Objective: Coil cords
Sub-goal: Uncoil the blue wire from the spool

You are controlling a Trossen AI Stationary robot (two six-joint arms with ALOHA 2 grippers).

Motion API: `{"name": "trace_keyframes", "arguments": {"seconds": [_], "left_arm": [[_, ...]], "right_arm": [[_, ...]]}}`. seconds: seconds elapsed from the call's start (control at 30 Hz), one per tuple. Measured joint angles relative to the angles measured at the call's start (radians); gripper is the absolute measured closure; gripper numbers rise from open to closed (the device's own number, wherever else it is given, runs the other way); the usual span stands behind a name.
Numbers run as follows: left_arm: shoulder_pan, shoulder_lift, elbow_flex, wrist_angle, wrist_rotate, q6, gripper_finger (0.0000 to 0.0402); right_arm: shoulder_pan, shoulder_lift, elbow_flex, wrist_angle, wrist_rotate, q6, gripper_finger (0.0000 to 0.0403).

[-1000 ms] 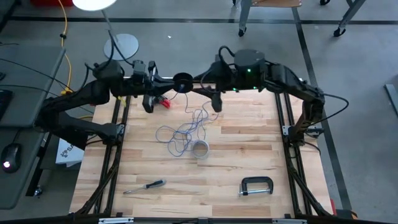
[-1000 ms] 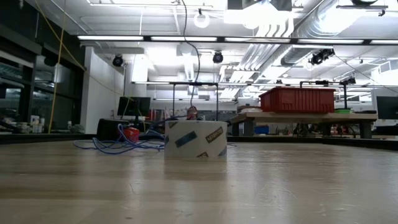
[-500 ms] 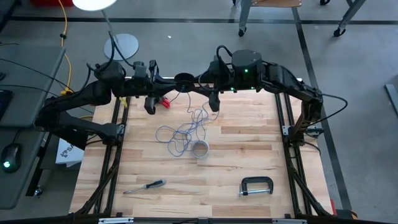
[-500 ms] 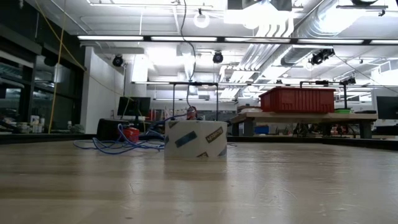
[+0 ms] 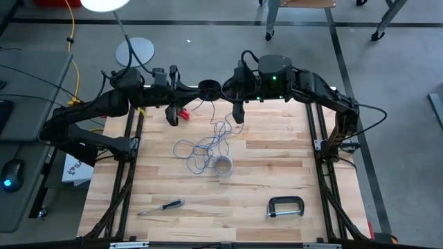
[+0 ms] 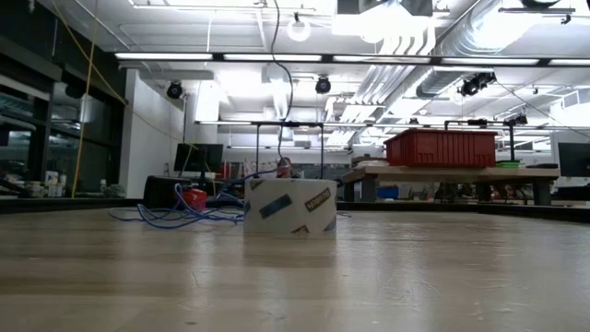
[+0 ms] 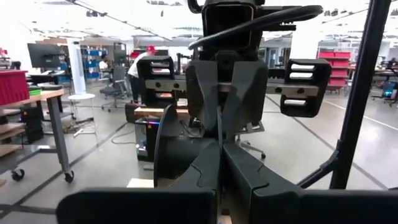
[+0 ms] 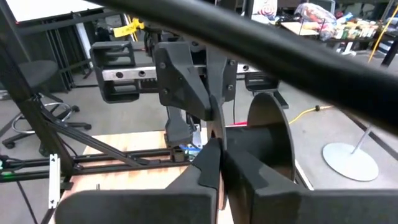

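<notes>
**Cords loose at the table's upper centre, both grippers closed above**

Pale wood planks make up the slatted table [image 5: 277, 166] that fills the middle of the high view. On it, just above centre, the thin blue cord [image 5: 197, 151] and the thin pale grey cord [image 5: 223, 131] lie tangled together in loose, uncoiled loops; a strand rises from the tangle toward the upper centre of the frame, where a round black spool [image 5: 210, 88] sits between the two arms. At the lower right edge of the tangle stands a small roll of clear tape [image 5: 223, 166], which the low view shows near the centre with the blue loops to its left. A small red object [image 5: 183, 115] lies at the upper left of the tangle.

The left gripper [image 5: 171, 115] hangs at the upper left of the table, beside the red object, its fingers pressed together (the left wrist view shows them meeting). The right gripper [image 5: 237, 114] hangs at the upper centre over the top of the cords, its fingers also together; whether a strand is pinched between them cannot be told.

Toward the bottom of the high view lie a black-handled screwdriver [image 5: 160, 207] at lower left and a dark metal C-clamp [image 5: 285, 207] at lower right.
</notes>
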Motion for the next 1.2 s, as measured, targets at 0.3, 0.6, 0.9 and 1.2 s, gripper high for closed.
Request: {"name": "trace_keyframes", "arguments": {"seconds": [0.3, 0.6, 0.9, 1.2], "left_arm": [[0.001, -0.035, 0.001, -0.068, -0.006, -0.056, 0.034], [-0.002, -0.108, -0.006, -0.245, -0.074, -0.178, 0.0271], [-0.001, -0.017, -0.172, 0.214, -0.107, -0.186, 0.0263], [-0.014, 0.024, -0.196, 0.223, -0.105, 0.009, 0.0263]], "right_arm": [[0.0, -0.062, 0.008, -0.017, 0.073, -0.026, 0.0402], [0.04, -0.128, 0.009, -0.022, 0.185, -0.082, 0.0402], [0.13, -0.113, -0.063, 0.059, 0.331, -0.137, 0.0403], [0.118, -0.132, -0.087, 0.02, 0.028, 0.297, 0.0403]]}}
